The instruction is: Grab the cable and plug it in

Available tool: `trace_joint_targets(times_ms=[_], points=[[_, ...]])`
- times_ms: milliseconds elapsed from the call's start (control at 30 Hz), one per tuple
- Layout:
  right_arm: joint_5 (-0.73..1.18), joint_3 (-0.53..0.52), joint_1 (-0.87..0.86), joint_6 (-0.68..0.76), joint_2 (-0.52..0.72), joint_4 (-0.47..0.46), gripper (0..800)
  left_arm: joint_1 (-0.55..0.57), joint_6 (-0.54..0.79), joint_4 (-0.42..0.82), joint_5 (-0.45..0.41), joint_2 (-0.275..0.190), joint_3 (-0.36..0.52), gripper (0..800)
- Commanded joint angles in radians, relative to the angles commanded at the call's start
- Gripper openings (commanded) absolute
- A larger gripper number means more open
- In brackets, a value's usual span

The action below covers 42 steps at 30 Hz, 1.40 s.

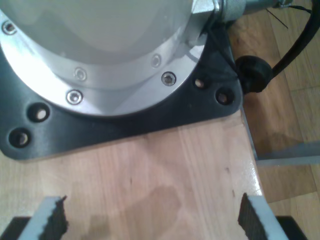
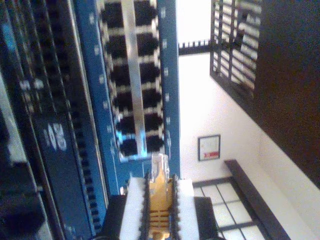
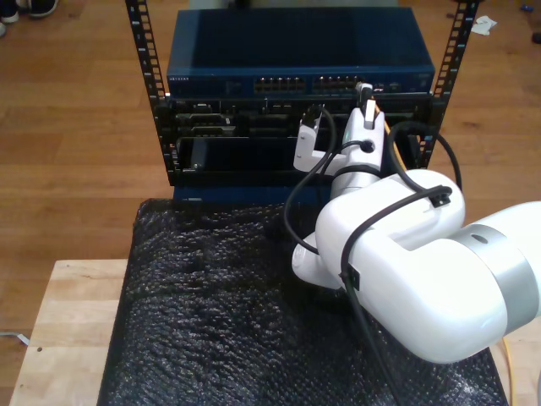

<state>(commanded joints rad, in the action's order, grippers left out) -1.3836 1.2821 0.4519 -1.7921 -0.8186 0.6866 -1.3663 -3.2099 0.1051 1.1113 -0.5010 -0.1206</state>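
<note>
My second gripper (image 2: 160,200) is clamped on the cable (image 2: 159,192), its clear plug (image 2: 159,164) poking out past the pads just short of the blue switch (image 2: 167,100) and its row of dark ports (image 2: 134,85). In the exterior view that switch (image 3: 300,59) sits at the top of a black rack (image 3: 156,110). My first gripper (image 1: 152,217) has its fingers (image 1: 52,220) wide apart above a wooden table (image 1: 150,170), near a black base plate (image 1: 125,122).

A light wooden tabletop (image 3: 72,313) carries a black bubbled mat (image 3: 211,313) covering most of it, with an arm's base plate (image 1: 120,120) bolted on.
</note>
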Motion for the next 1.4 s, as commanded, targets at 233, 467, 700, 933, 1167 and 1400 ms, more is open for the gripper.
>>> trace_joint_targets(times_ms=[233, 467, 700, 933, 1167, 1400], points=[[0.000, 0.003, 0.009, -0.002, 0.002, 0.012, 0, 0.000, 0.000, 0.000, 0.000, 0.000, 0.000, 800], [0.002, 0.031, 0.021, -0.037, -0.006, 0.034, 0, 0.000, 0.000, 0.000, 0.000, 0.000, 0.000, 800], [0.005, 0.052, 0.021, -0.038, -0.011, 0.034, 0, 0.000, 0.000, 0.000, 0.000, 0.000, 0.000, 800], [0.009, 0.054, 0.020, -0.038, -0.014, 0.035, 0, 0.000, 0.000, 0.000, 0.000, 0.000, 0.000, 800], [0.011, 0.058, 0.017, -0.038, -0.023, 0.035, 0, 0.000, 0.000, 0.000, 0.000, 0.000, 0.000, 800], [0.012, 0.060, 0.014, -0.038, -0.023, 0.035, 0, 0.000, 0.000, 0.000, 0.000, 0.000, 0.000, 800]])
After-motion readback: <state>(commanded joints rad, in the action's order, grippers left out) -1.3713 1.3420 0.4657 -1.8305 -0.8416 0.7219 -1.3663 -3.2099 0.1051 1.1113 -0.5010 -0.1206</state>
